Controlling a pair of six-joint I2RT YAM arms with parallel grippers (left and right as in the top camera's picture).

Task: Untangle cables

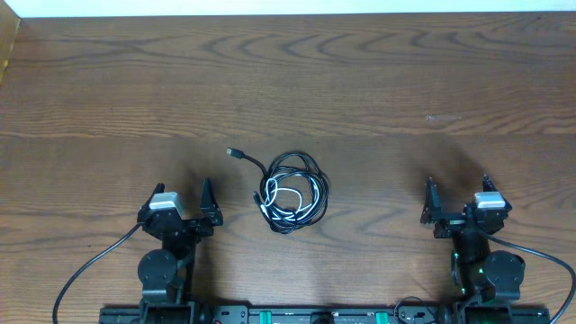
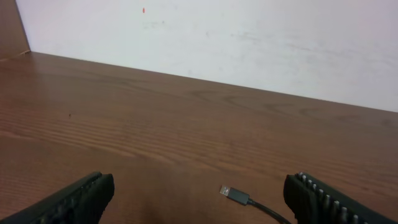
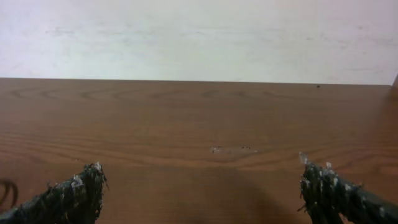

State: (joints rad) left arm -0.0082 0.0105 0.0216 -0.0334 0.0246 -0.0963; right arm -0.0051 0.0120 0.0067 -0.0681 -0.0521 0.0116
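A thin black cable (image 1: 297, 166) and a shorter white cable (image 1: 290, 205) lie looped together in a small bundle at the table's middle front. The black cable's USB plug (image 1: 234, 152) sticks out to the upper left; it also shows in the left wrist view (image 2: 235, 195). My left gripper (image 1: 182, 194) is open and empty, left of the bundle. My right gripper (image 1: 457, 184) is open and empty, far right of the bundle. In the right wrist view a bit of black cable (image 3: 6, 190) shows at the left edge.
The wooden table (image 1: 378, 90) stretches back to a white wall (image 2: 249, 43). A pale scuff mark (image 1: 443, 118) lies ahead of the right gripper. Thick black arm cables (image 1: 85, 265) trail at the front edge beside both arm bases.
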